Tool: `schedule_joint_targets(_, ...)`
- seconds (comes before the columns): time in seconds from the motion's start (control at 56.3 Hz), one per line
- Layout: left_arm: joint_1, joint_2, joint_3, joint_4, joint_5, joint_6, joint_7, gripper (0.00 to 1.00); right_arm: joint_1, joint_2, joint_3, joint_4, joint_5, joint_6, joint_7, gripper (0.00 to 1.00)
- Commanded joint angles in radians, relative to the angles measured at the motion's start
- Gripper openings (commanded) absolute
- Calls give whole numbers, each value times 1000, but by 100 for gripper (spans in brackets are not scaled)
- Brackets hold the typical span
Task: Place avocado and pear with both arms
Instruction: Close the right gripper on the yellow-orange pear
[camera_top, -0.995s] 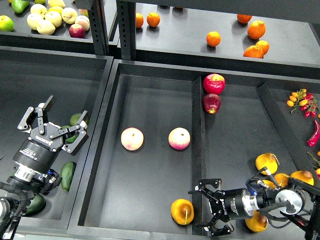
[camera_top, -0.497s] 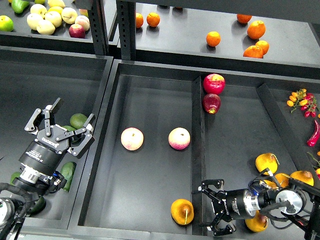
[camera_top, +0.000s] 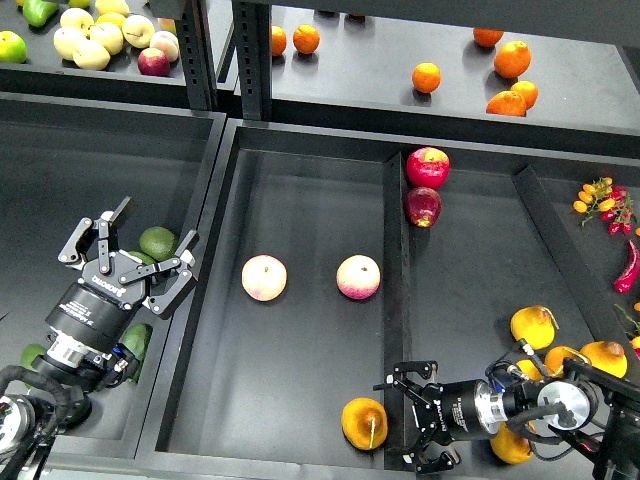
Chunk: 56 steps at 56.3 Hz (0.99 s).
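Note:
The pear (camera_top: 364, 423), orange-yellow with a thin stem, lies at the front of the middle tray, against the divider. My right gripper (camera_top: 406, 420) is open and empty, just right of the pear at the divider, its fingers pointing left toward it. A slim dark green avocado (camera_top: 137, 338) lies in the left tray, partly hidden under my left wrist. My left gripper (camera_top: 142, 252) is open and empty, with its fingers spread above a rounder green avocado (camera_top: 157, 241).
Two pale pink-yellow apples (camera_top: 264, 277) sit mid-tray. Two red apples (camera_top: 426, 167) lie by the divider. More yellow pears (camera_top: 533, 326) are beside my right arm. Oranges (camera_top: 512, 59) and apples (camera_top: 105, 35) are on the back shelf. Chillies (camera_top: 628, 266) lie at far right.
My left gripper has moved right and a little down over the round avocado, staying open. My right gripper has shifted slightly, staying open beside the pear.

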Motion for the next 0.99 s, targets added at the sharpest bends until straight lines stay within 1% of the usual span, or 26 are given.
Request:
schedule_joint_targets(0.0,0,0,-1,0,0,0,0,99,0,15,-2,-15,-1,0,0,99)
schedule_joint_targets(0.178,0,0,-1,0,0,0,0,99,0,38,-2,-23,-1,-14,0,99)
schedule_joint_targets(0.551,3,0,-1,0,0,0,0,99,-9,91,5,-75,-1,-28,0,91)
schedule_joint_targets(0.586,3,0,-2,0,0,0,0,99,-10,91,5,-75,-1,-28,0,88)
schedule_joint_targets(0.675,5,0,-2,0,0,0,0,99,-12,91,5,-76,-1,-29,0,84)
schedule_joint_targets(0.728,6,0,-2,0,0,0,0,99,-14,93,6,-78,0,-28,0,80)
schedule_joint_targets(0.853,6,0,-1,0,0,0,0,99,-14,99,6,-81,3,-29,0,74)
schedule_joint_targets(0.977,6,0,-1,0,0,0,0,99,-18,102,12,-83,3,-31,0,65)
